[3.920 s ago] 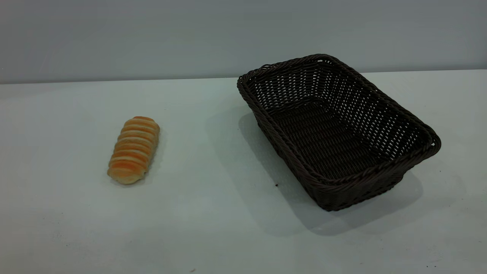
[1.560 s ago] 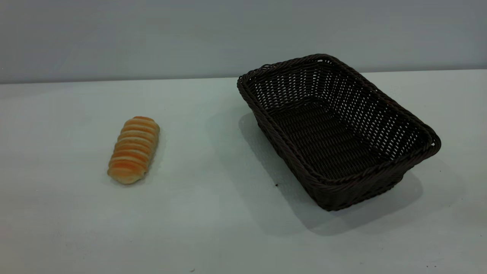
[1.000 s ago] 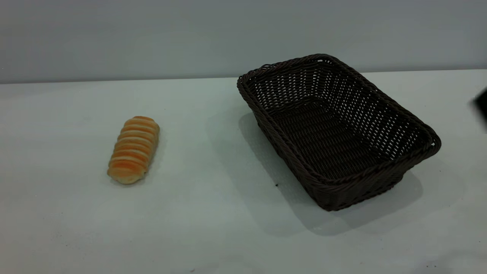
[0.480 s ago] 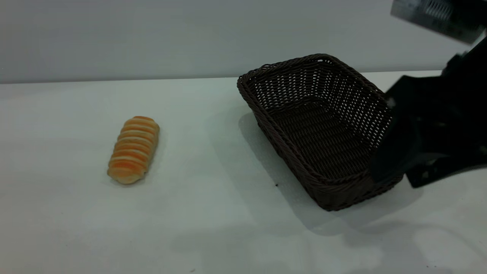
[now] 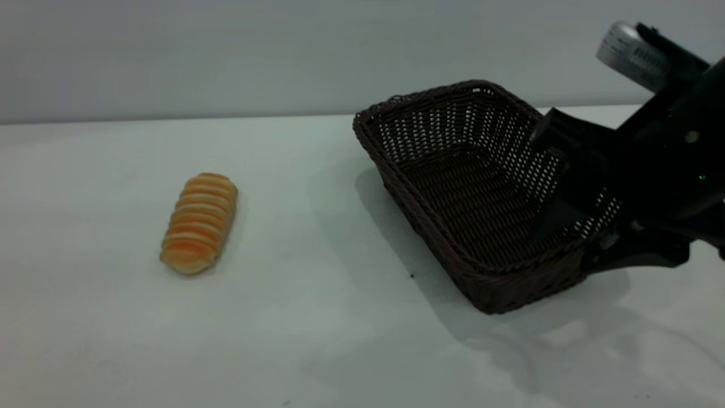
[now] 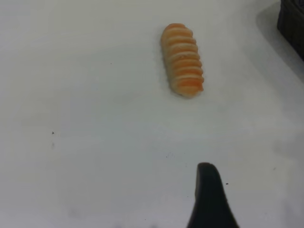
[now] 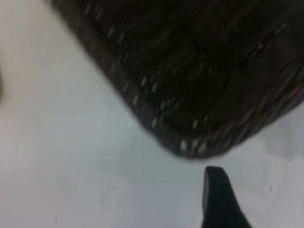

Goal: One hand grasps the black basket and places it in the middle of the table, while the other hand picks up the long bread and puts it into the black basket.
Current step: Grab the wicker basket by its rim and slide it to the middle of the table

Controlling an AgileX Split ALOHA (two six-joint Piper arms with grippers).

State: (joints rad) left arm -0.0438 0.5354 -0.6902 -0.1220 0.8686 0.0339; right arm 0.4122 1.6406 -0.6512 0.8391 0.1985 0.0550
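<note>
The right gripper (image 5: 572, 192) hangs over the basket's (image 5: 453, 187) right long side, near the front right corner; one black finger reaches in over the rim and the other part of the hand sits outside the wall. Its fingers are partly open, and nothing shows it gripping the wicker yet. The basket sits flat on the table (image 5: 317, 317), right of the middle, and has nothing in it.

The bread (image 5: 199, 223) lies well to the left of the basket, flat on the table with its striped top up. The left gripper does not appear in the outside view; its wrist view shows a single dark fingertip (image 6: 209, 197) well short of the bread (image 6: 183, 60), so I cannot tell whether that hand is spread or closed.

The basket looks light and stiff, with open-weave walls that may flex a little. The braided rim on the right side seems the best hold, pinched with one finger inside and one outside. The bread looks soft and light; a gentle grip across its middle should suit it.
</note>
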